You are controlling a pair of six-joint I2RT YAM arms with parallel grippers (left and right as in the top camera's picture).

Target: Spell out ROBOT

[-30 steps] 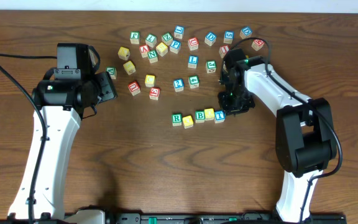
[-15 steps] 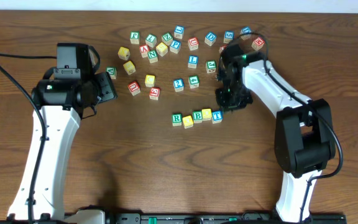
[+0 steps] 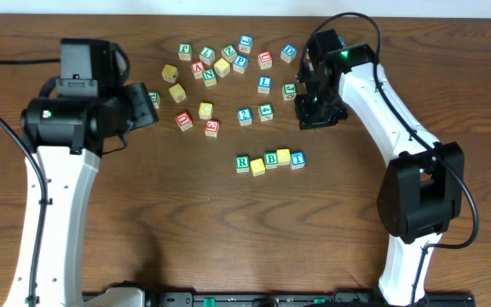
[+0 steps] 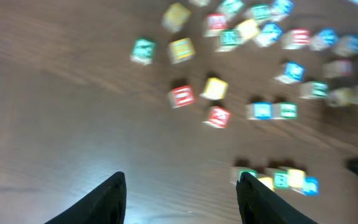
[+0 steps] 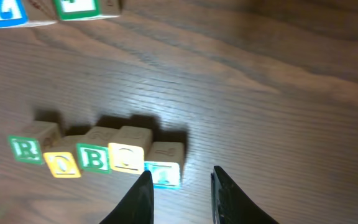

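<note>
My right tool (image 5: 182,177) hangs narrowly parted, my left tool (image 4: 181,180) about half open, both empty. Five small wooden letter cubes (image 3: 269,159) sit rowed on the worktop (image 3: 160,239). They are probably light, rigid and slick, so I'd pinch opposite flat faces.

place: we're looking at a robotics lab bench, pretty sure | why: we're seeing a white-and-black left arm (image 3: 54,196) and right arm (image 3: 382,94) standing at a wood-grain table (image 3: 186,230) | a cable (image 3: 348,14) is looping over the right one | a black base rail (image 3: 254,298) is running along the near edge | toy alphabet cubes (image 3: 222,66) are lying scattered
</note>
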